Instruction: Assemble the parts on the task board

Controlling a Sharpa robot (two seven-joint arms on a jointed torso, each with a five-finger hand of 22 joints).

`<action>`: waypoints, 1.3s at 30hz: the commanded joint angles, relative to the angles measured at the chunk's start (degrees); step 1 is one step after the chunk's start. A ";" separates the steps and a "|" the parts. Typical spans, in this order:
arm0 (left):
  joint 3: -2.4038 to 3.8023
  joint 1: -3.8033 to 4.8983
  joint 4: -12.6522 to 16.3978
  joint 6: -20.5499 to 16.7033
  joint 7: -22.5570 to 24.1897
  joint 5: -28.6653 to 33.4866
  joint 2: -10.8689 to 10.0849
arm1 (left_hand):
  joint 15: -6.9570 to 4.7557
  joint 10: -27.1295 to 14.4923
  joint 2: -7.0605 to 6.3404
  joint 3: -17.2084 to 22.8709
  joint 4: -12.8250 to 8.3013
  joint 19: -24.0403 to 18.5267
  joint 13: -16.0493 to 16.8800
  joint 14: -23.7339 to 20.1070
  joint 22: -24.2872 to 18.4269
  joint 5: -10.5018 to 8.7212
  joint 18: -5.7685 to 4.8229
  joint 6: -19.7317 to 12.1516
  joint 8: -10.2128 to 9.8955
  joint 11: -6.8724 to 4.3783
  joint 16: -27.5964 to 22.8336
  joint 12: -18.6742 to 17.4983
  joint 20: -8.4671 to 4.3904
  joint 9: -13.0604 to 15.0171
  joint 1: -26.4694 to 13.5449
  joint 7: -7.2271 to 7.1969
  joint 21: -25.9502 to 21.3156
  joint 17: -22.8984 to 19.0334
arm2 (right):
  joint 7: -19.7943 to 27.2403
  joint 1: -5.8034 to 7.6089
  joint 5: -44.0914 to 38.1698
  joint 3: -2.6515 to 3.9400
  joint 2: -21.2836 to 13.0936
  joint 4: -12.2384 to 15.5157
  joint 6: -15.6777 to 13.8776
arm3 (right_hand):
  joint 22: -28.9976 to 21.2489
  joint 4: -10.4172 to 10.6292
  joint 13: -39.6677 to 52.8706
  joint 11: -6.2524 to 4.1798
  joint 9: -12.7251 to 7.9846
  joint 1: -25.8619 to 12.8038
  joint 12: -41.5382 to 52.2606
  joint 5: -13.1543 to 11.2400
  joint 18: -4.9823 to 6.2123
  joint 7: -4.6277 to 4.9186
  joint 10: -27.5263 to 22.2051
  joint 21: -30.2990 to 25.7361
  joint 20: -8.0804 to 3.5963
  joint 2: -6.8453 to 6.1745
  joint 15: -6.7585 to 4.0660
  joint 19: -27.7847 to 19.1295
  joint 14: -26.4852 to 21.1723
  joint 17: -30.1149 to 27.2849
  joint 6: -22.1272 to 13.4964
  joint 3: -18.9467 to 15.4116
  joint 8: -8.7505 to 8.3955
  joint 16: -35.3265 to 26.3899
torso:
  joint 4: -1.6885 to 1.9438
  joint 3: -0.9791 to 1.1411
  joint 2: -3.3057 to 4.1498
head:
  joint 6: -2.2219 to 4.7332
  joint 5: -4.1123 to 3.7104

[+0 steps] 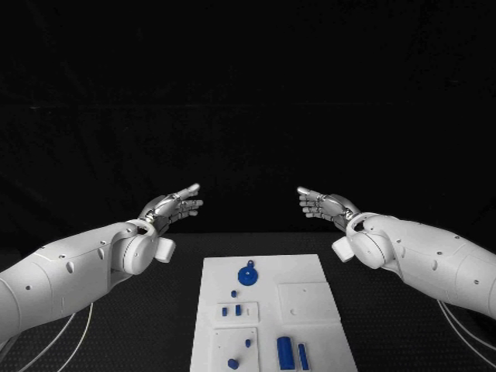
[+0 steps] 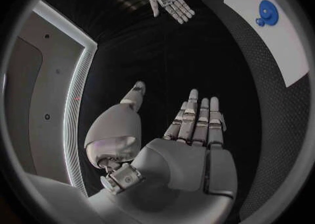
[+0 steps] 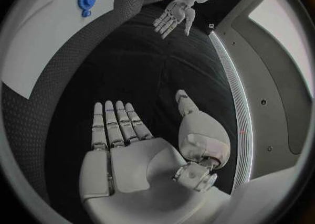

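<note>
Task board (image 1: 304,298): lies mid-table with blue parts (image 1: 285,352) loose on it. Left hand (image 1: 170,208) and right hand (image 1: 328,206): raised beyond it, fingers spread, nothing held. Risk: small parts may be scattered by a careless descent.

The board (image 1: 304,267) is set mid-table, with the parts laid on it: a gear (image 1: 247,274) toward its far end, small pieces (image 1: 232,311) midway, two longer ones (image 1: 285,352) nearest. The left hand (image 1: 172,206) and right hand (image 1: 326,206) are held beyond its far edge, either side, well apart.
</note>
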 commanded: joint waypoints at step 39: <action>3.47 -8.39 33.05 -35.72 13.56 6.77 -8.12 | -3.44 -42.21 2.83 -13.53 5.29 -16.67 -3.67 -21.15 -57.91 -1.49 -1.36 -21.36 -7.09 -3.43 -15.30 -1.70 -0.73 -13.09 -36.15 -4.27 -13.13 -8.26 | 19.47 -7.54 24.28 2.07 -11.89 37.95 -35.50 | -31.16 7.43 -7.28 -4.08 -15.17 -23.26 -8.24 -4.40 -4.33 -4.51 -22.84 -9.88 -5.05 2.41 -4.24 -14.38 -20.42 -13.16 -21.26 -13.73 -4.48 -10.89 | -0.84 -0.03 -2.71 | -2.07 0.58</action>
